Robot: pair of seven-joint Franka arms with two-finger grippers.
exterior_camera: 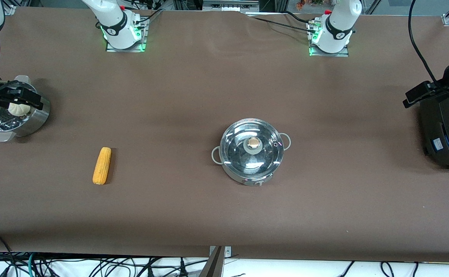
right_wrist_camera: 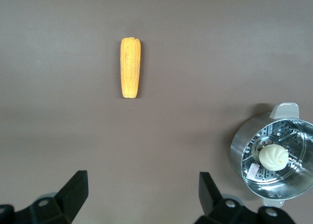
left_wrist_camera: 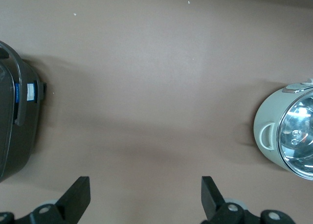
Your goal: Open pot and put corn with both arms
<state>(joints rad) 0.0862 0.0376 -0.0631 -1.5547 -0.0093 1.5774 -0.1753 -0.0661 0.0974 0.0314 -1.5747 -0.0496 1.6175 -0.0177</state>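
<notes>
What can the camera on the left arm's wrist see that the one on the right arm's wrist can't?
Only the left wrist view shows the pot, its glass lid on, and the black cooker. Only the right wrist view shows the corn lying on the table and the steel steamer with a white bun inside. Both show the brown table and that arm's own tool, left and right, open and empty.
</notes>
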